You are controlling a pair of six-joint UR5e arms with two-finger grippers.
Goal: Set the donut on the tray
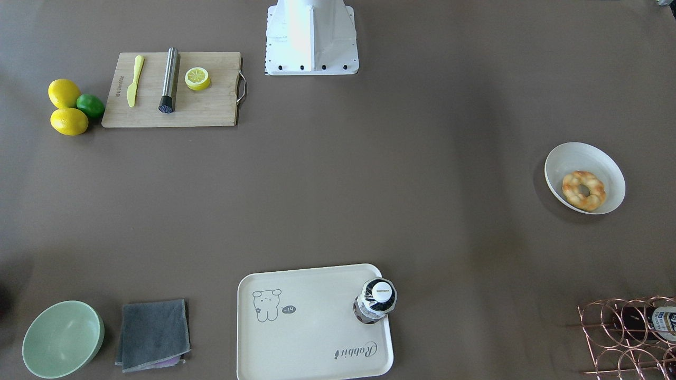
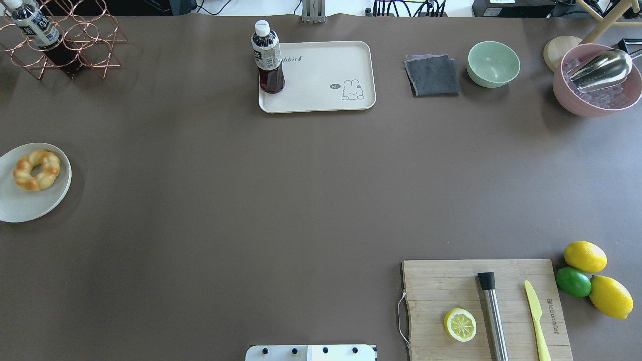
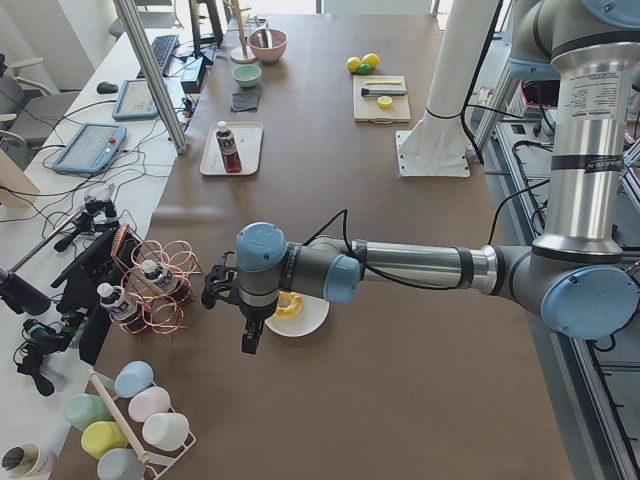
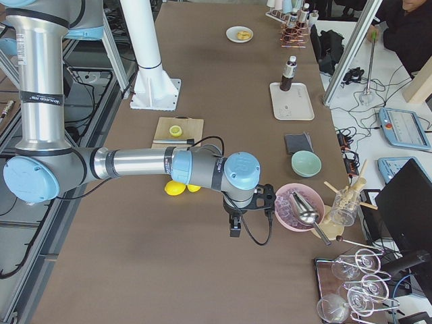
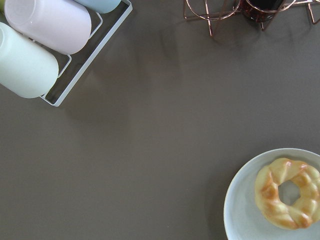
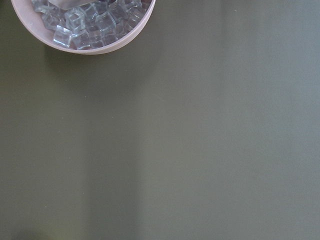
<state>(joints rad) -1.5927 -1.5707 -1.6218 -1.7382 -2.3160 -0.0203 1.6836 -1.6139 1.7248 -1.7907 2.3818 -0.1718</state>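
Front-facing, donut: the donut [image 1: 583,190] is being carried by a white plate [image 1: 575,158] on the counter [image 1: 338,211], well apart from the tray [image 1: 317,338].
Front-facing, tray: a dark bottle [image 1: 376,302] is being borne upright at one corner.
Left side view, left gripper: the left gripper [image 3: 252,342] is being held above the counter beside the plate; how its jaws stand cannot be told.
Right side view, right gripper: the right gripper [image 4: 234,227] is being held near a pink ice bowl [image 4: 291,227]; its jaws cannot be judged either.
Left wrist, donut: it is being shown flat on the plate.
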